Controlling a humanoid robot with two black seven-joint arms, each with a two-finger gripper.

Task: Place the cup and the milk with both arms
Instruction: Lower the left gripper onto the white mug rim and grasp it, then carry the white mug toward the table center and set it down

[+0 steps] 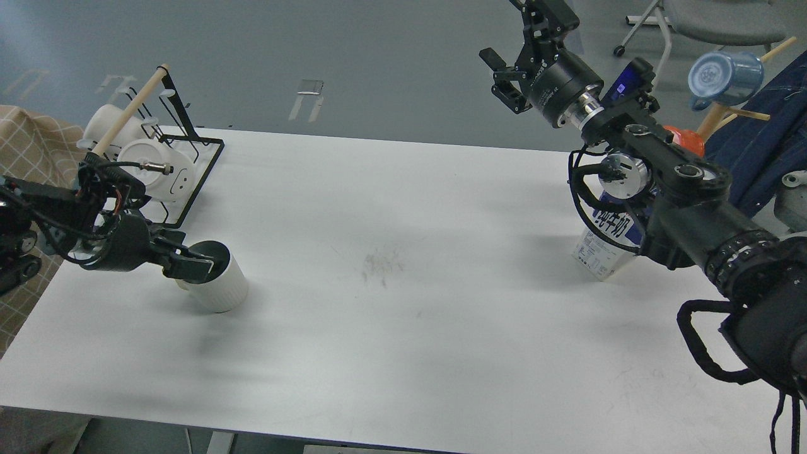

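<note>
White table (403,252), L jaws clamped on cup (217,284) rim, R jaws apart, milk (602,249) behind arm.

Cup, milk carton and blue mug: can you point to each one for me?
cup (222,291): head view, on its ribbed white side.
milk carton (597,251): head view, on its white lower part.
blue mug (725,77): head view, on its open mouth.

Lab or office: bare white table (403,265), grey floor (378,57), wheeled chair (706,19)

Grey floor (378,57), wheeled chair (712,19)
</note>
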